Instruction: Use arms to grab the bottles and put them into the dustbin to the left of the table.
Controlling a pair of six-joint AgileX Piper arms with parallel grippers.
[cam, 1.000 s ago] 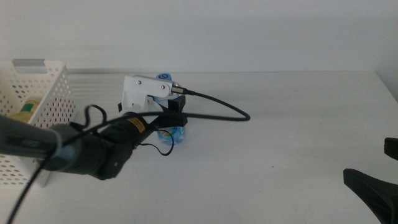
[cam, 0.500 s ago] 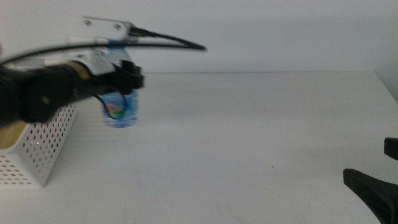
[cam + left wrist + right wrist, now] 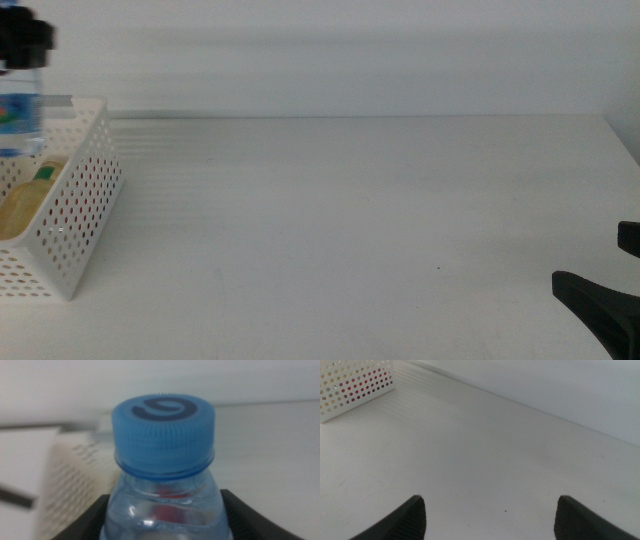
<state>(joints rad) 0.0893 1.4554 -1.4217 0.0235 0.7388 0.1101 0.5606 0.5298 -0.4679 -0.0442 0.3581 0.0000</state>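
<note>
Your left gripper (image 3: pixel 165 525) is clamped on the water bottle (image 3: pixel 164 455), upright, with the bin (image 3: pixel 85 200) directly below it — release straight down; right gripper (image 3: pixel 490 515) waits open, well away.

The small clear plastic water bottle (image 3: pixel 165 465) has a ridged sky-blue cap printed with a dark navy swirl, and a blue label with spots of red and green. The white plastic rectangular basket (image 3: pixel 75 215) is patterned with rows of round holes, through which red and pale yellow show. The plain white surface (image 3: pixel 360 220) bears faint ridged lines at its back edge; both the left pincer (image 3: pixel 165 525) and the right pincer (image 3: pixel 490 515) are black.
</note>
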